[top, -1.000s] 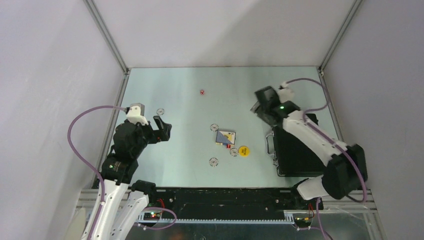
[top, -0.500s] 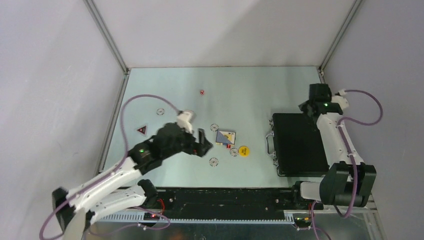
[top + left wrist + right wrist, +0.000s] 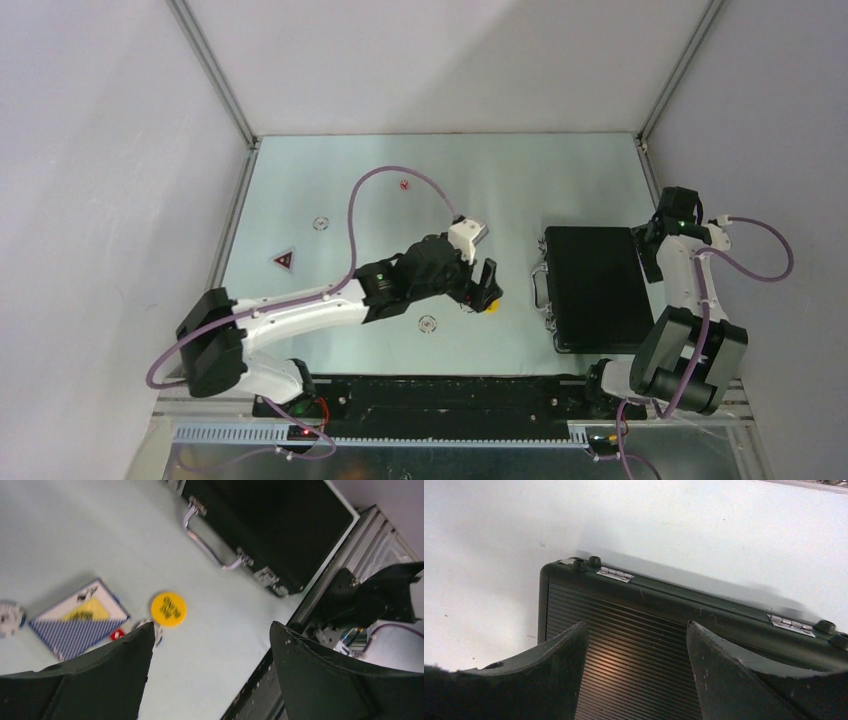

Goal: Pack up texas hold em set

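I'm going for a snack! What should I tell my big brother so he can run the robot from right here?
Left tool: open, empty, above the yellow disc and card deck.
Right tool: open, empty, over the hinge edge of the black case.
Case: shut, lying flat on the right of the table, handle facing the middle.
Also loose on the table: left chip, dark triangle, front chip, red die far back.
Done: nothing looks packed.
Left: open the case, put every piece inside, shut it.
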### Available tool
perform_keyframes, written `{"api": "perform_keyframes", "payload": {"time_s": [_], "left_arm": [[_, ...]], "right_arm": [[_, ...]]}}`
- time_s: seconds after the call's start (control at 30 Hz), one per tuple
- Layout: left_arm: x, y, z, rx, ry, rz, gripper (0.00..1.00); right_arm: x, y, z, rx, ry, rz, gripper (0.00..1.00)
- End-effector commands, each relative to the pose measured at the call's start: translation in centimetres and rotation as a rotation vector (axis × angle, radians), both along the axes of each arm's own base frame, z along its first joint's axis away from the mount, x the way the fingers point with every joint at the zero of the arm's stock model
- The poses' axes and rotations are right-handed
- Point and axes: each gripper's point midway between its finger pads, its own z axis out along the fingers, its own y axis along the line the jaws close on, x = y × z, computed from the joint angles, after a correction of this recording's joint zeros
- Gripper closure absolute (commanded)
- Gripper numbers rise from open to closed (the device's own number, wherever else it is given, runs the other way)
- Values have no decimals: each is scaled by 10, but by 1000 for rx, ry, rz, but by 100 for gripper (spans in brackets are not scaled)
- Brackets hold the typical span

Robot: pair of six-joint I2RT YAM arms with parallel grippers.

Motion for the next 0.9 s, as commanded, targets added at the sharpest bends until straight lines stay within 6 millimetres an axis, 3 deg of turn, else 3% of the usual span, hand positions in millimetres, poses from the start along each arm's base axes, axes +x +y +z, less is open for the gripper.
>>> {"api": "perform_keyframes", "payload": {"time_s": [0.0, 0.27, 0.67, 0.87], "left_arm": [[10, -49, 38, -126, -123, -114, 11], [13, -93, 11, -118, -112, -231, 14], [5, -123, -54, -76, -26, -345, 19], [0, -138, -76, -48, -6, -373, 20]], "right_arm": [[11, -10, -6, 1, -30, -34, 24], [31, -14, -32, 69, -40, -51, 24], [53, -15, -59, 110, -31, -2, 25], [63, -5, -76, 169, -14, 56, 27]]}}
